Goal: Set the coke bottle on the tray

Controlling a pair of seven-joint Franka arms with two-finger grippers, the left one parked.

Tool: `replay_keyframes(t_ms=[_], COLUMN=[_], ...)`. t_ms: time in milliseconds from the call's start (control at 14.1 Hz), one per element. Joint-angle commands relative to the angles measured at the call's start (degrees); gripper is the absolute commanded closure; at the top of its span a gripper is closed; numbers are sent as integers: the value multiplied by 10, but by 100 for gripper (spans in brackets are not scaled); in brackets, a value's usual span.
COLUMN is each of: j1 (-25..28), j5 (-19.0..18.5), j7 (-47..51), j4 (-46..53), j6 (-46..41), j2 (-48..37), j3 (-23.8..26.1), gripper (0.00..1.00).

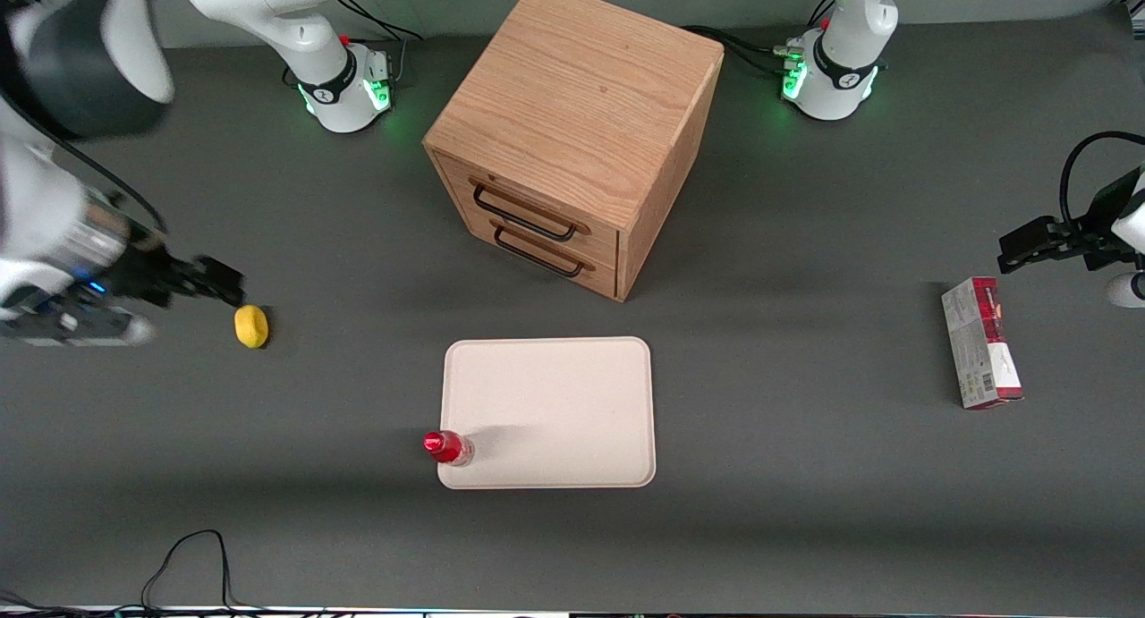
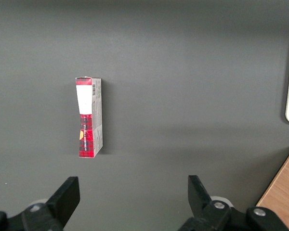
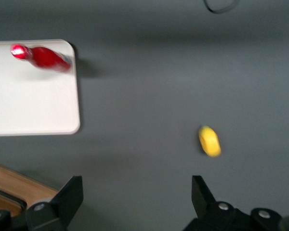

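Note:
The coke bottle [image 1: 447, 447] is small and red with a red cap. It stands upright on the cream tray [image 1: 572, 394], at the tray's corner nearest the front camera on the working arm's side. Both also show in the right wrist view, the bottle [image 3: 47, 58] on the tray [image 3: 33, 108]. My gripper [image 1: 219, 283] is open and empty, raised above the table toward the working arm's end, well away from the tray and close to a yellow lemon [image 1: 251, 325]. Its fingers [image 3: 67, 195] stand wide apart with only grey table between them.
A wooden drawer cabinet [image 1: 572, 135] with two black handles stands farther from the front camera than the tray. A red-and-grey carton box [image 1: 981, 342] lies toward the parked arm's end. A black cable [image 1: 192, 555] loops near the table's front edge.

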Motion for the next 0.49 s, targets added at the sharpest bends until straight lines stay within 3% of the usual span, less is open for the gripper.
replay_keyframes(t_ms=[0, 424], j1=[9, 8], j5=[13, 8], j7=[-10, -9], j4=[-82, -123], j6=[-16, -29], j2=[-98, -151], j3=[-18, -19], gripper=[0, 0])
